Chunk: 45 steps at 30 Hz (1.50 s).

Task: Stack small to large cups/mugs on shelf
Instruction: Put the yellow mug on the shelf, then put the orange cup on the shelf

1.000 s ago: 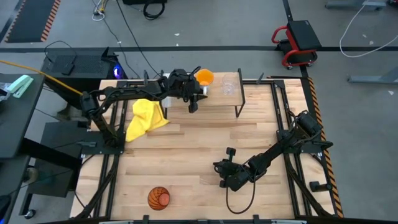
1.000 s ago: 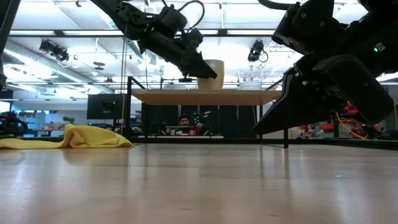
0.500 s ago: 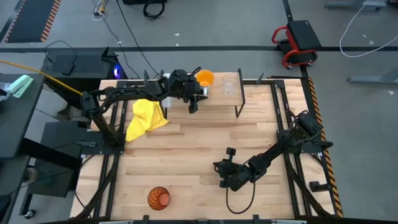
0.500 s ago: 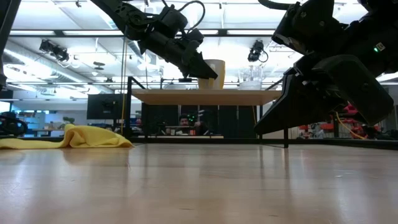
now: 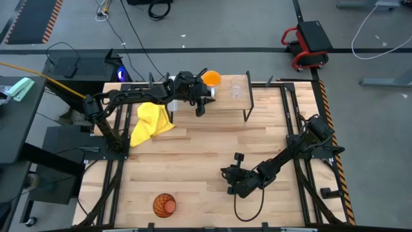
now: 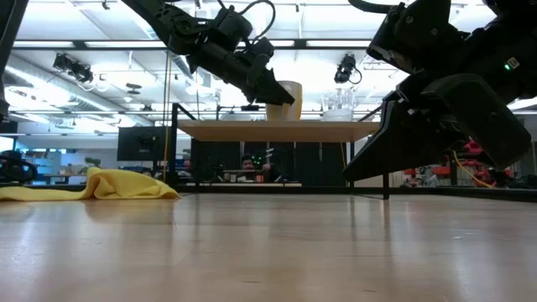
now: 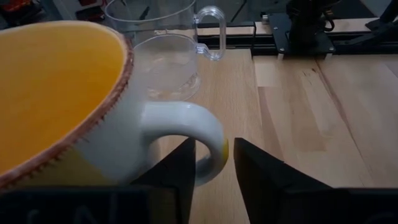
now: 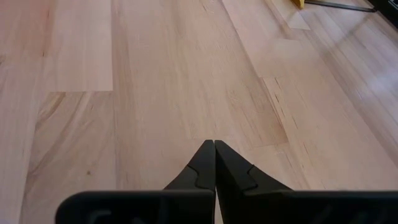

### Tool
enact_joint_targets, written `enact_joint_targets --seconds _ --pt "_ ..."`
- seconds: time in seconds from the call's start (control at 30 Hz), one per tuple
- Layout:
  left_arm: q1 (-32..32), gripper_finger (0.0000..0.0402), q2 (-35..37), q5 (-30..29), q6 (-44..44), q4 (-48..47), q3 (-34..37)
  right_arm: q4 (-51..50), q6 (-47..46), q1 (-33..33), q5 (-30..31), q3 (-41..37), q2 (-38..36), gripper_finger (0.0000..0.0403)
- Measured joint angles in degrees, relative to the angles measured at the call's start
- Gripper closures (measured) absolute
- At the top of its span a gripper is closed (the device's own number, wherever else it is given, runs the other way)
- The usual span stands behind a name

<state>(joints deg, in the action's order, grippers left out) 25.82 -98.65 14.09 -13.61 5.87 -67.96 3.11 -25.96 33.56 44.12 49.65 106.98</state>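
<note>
Left gripper straddled the white handle of orange mug on shelf, fingers apart at either side of the loop, apparently letting go. Best backed straight off, no snag. Mug glazed, stitched-look rim; clear cup glassy, handled, just at its 3 o'clock. Ribbed tumbler off at tabletop's 7 o'clock. Right gripper pinched together, empty, over bare wood.
</note>
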Motion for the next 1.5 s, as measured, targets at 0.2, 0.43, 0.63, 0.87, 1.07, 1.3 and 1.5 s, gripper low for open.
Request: enact_joint_targets --seconds 0.2,0.43,0.63,0.87,1.07,1.3,1.5 --pt "0.0 0.0272 0.0 0.02 -0.02 0.04 0.0 0.0 -0.02 0.0 0.02 0.0 0.0 0.0392" --pt "-0.09 0.0259 1.37 0.11 0.56 -0.31 0.07 0.0 -0.02 0.0 0.03 0.0 0.0 0.0386" --pt "-0.07 0.0256 2.23 0.09 1.07 -0.78 0.07 0.0 -0.02 0.0 0.03 0.0 0.0 0.0385" --pt "0.0 0.0257 2.32 -0.09 1.07 -3.01 0.07 0.0 -0.02 0.0 0.02 0.0 0.0 0.0386" --pt "-0.02 0.0251 2.32 -0.46 1.06 -3.76 0.07 0.0 -0.02 0.0 0.02 0.0 0.0 0.0386" --pt "0.04 0.0256 4.28 -2.17 1.26 -7.53 0.02 -0.12 -0.02 0.0 0.02 0.0 0.0 0.0386" --pt "-0.86 0.0251 8.01 -2.56 3.32 -12.61 0.02 -0.28 -0.04 0.0 0.02 0.0 0.0 0.0385"
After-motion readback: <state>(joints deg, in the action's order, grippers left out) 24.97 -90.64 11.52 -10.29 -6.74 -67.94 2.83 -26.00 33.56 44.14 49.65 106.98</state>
